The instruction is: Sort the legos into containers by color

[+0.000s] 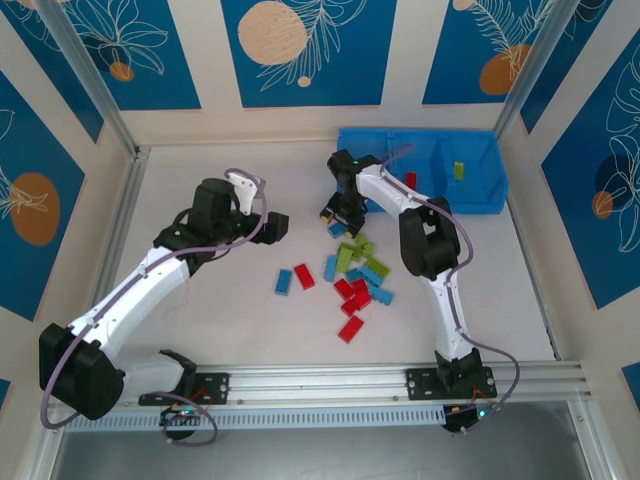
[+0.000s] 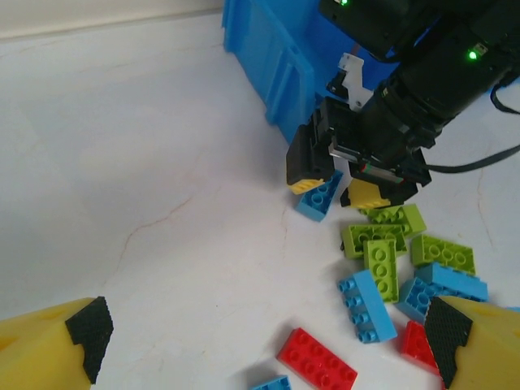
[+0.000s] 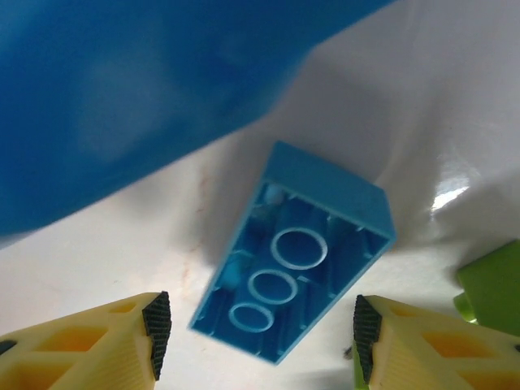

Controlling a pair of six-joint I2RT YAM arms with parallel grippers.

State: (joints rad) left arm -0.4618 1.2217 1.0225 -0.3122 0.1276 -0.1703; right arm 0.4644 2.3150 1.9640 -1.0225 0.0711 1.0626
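Observation:
Red, light blue and lime green legos [image 1: 355,277] lie scattered mid-table. The bright blue three-compartment tray [image 1: 480,190] stands at the back right, with a red brick [image 1: 410,180] in one compartment and a green brick [image 1: 459,170] in another. My right gripper [image 3: 258,337] is open, low over the table beside the tray wall [image 3: 122,97], straddling an upside-down light blue brick [image 3: 296,252] without touching it. The left wrist view shows that right gripper [image 2: 337,185] over the same brick [image 2: 318,197]. My left gripper [image 2: 268,337] hangs open and empty, left of the pile.
To the right of the left gripper lie a red brick [image 2: 317,367], a light blue brick [image 2: 367,305] and green bricks [image 2: 382,244]. Blue and cream walls and metal posts ring the table; a rail [image 1: 330,380] runs along the near edge. Bare tabletop [image 1: 200,150] spreads to the left.

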